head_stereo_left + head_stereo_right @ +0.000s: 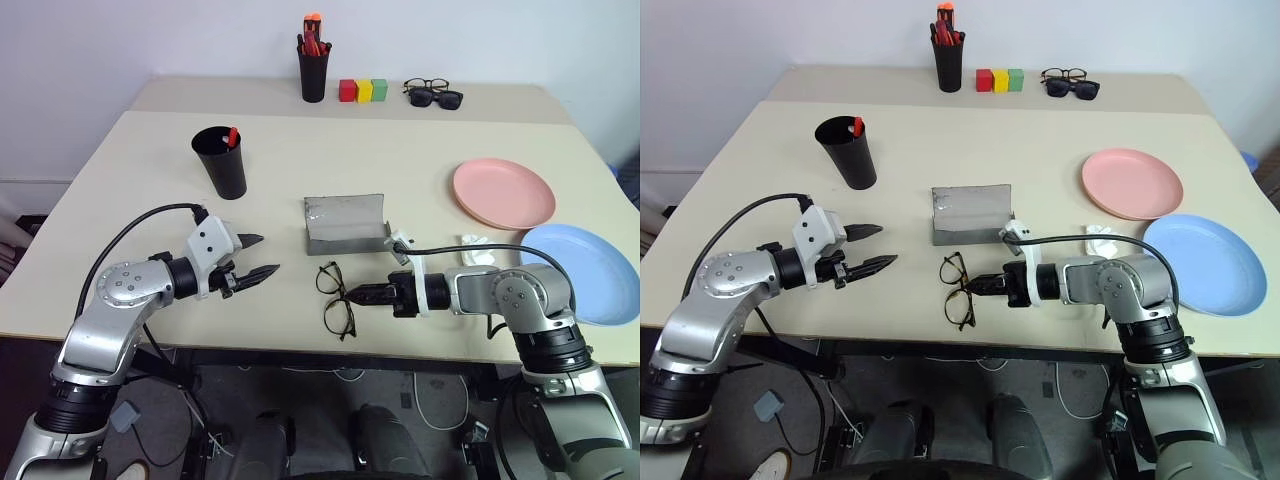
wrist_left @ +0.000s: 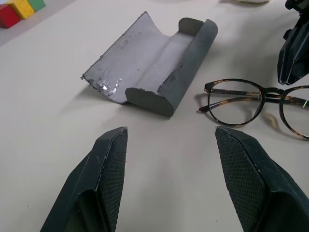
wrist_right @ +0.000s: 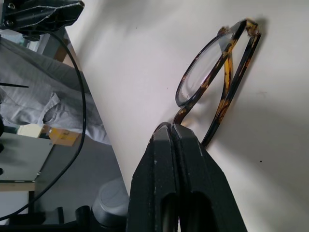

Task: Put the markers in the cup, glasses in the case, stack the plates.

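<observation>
No legible text, label, brand, number or sign appears on any object in these views.

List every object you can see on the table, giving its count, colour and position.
wide plastic cup: one, black, far left
red-capped marker: one, standing in the cup
straight pen holder: one, black, far edge, holding red and orange pens
small cubes: three, red, yellow, green, beside the holder
clear-lensed spare glasses: one, black, far edge
dark sunglasses: one, black, touching them
hinged spectacle case: one, grey, centre, open
dark-framed glasses: one, near edge
round plastic plates: pink, blue, right, apart
crumpled white scrap: one, beside the plates
left gripper: open, empty
right gripper: shut, empty, beside the dark-framed glasses
</observation>
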Motion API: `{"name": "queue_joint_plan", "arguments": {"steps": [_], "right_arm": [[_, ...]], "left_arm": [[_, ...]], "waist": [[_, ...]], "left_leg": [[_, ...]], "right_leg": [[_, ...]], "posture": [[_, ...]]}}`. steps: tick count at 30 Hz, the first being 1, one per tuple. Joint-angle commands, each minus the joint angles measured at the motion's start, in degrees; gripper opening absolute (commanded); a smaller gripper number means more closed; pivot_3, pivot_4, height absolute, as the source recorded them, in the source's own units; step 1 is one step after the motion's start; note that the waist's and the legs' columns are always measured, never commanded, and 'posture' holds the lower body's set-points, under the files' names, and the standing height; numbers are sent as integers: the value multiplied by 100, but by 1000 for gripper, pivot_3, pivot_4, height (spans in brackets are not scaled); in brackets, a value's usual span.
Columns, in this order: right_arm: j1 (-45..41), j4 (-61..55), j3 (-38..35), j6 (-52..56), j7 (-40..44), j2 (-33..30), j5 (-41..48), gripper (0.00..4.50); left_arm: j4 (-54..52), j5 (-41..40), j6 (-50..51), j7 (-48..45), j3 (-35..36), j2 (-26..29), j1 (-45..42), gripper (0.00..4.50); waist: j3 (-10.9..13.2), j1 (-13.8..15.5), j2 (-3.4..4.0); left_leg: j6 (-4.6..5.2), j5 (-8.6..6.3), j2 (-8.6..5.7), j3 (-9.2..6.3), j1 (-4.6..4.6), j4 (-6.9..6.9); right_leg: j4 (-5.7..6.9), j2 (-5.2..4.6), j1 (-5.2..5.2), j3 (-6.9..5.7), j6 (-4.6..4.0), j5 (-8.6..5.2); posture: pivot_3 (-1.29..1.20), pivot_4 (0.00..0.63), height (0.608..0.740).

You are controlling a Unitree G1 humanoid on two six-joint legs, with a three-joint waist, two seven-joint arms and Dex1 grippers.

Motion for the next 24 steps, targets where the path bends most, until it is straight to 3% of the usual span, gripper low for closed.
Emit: {"name": "queue_joint_plan", "arguments": {"steps": [1, 4, 7, 14, 20, 24], "right_arm": [[52, -784, -232, -173, -483, 47, -205, 22], [143, -1438, -499, 158, -1054, 223, -122, 22], [210, -1815, -624, 462, -1550, 414, -182, 868], [21, -1742, -914, 1139, -2498, 1155, -531, 4367], [-195, -1577, -1385, 1701, -3011, 1955, -578, 4367], [-87, -1439, -1296, 1701, -2739, 1623, 349, 4367]], "left_arm": [[26, -38, -115, -20, 86, 80, -73, 2942], [55, -37, -133, -16, 89, 79, -74, 2942], [126, -15, -165, -21, 40, 56, -116, 2942], [467, 9, -178, -186, -63, 83, -430, 2942], [762, 97, -251, -266, -90, 134, -655, 2942], [813, -22, -905, -633, 114, 268, -483, 2942]], "waist": [[0, 1, 0], [0, 2, 0], [0, 3, 0], [0, -1, 0], [1, -16, 1], [1, -15, 2]], "left_leg": [[0, 0, 0, 0, 0, 0], [0, 0, 0, -1, -6, -2], [-1, 0, 0, -1, -10, -3], [-1, 0, 0, 0, -10, -4], [-6, 3, 0, 3, -12, -17], [-7, 4, -1, 7, -23, -26]], "right_leg": [[0, 0, 0, 0, 0, 0], [-1, 0, -6, 0, 0, 0], [-1, -1, -10, 0, 0, 0], [-2, -1, -11, 0, -1, 0], [1, 1, -27, 3, -3, 2], [0, -1, -43, 2, -3, 2]], "posture": [[0, 150, 740], [0, 150, 740], [0, 150, 740], [0, 150, 740], [0, 150, 740], [0, 150, 740]]}}
